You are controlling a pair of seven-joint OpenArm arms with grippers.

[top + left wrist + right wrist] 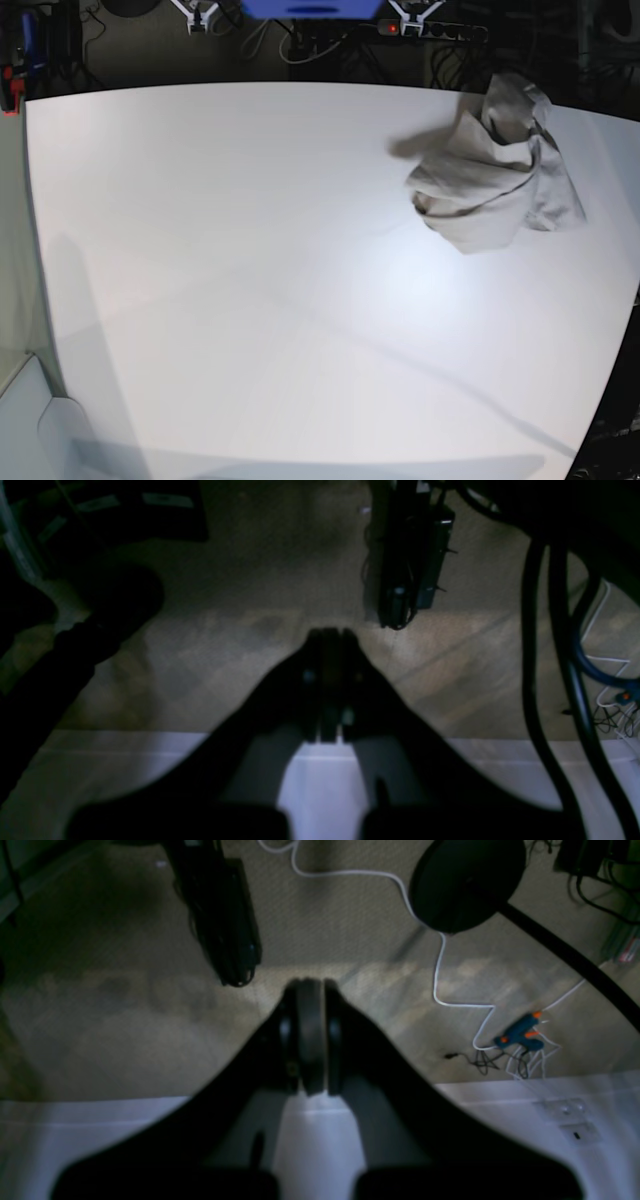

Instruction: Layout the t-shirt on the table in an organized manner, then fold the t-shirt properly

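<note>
The t-shirt (490, 185) lies crumpled in a grey-beige heap at the far right of the white table (250, 250), close to the back edge. Only the tips of both grippers show at the top edge of the base view. In the left wrist view my left gripper (330, 635) is shut with nothing between its fingers, and it hangs past the table edge (100, 770) over the carpet. My right gripper (310, 985) is likewise shut and empty, out beyond the table edge (100, 1130). No cloth shows in either wrist view.
Beige carpet lies beyond the table. A black stand leg (410, 555) and thick cables (540, 680) hang nearby. On the floor are a white cord, a blue-orange glue gun (520, 1035) and a round black base (465, 885). A power strip (430, 30) sits behind the table.
</note>
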